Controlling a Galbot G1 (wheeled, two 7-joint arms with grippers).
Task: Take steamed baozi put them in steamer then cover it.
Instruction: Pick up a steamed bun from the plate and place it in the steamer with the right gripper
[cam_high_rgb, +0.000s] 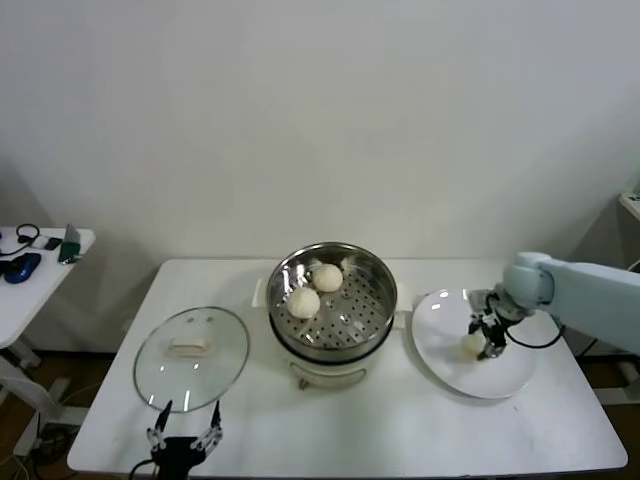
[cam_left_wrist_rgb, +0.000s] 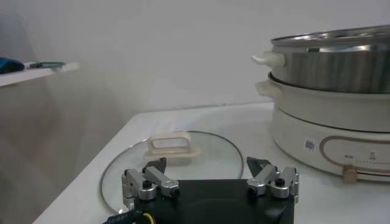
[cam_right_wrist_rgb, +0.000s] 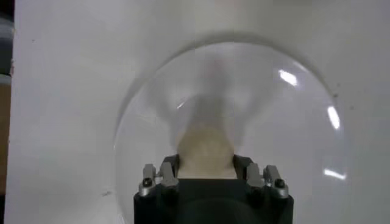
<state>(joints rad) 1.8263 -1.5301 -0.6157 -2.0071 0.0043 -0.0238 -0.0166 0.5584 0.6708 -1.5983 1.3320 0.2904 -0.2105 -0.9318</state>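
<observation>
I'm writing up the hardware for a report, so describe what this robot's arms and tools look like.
The right arm has a smooth, pale blue-grey shell with rounded joints. A black cable loops near its wrist. The right tool is black, with short dark fingers carried on silver metal brackets with visible screws. The left tool has the same build: black body, silver bolted brackets, dark fingertips, and a yellow and black cable at its base.

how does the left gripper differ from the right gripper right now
The left gripper hangs open and empty at the table's near edge by the glass lid; the right gripper is down on the white plate, fingers around a baozi. The left points almost level, the right down at the table.
</observation>
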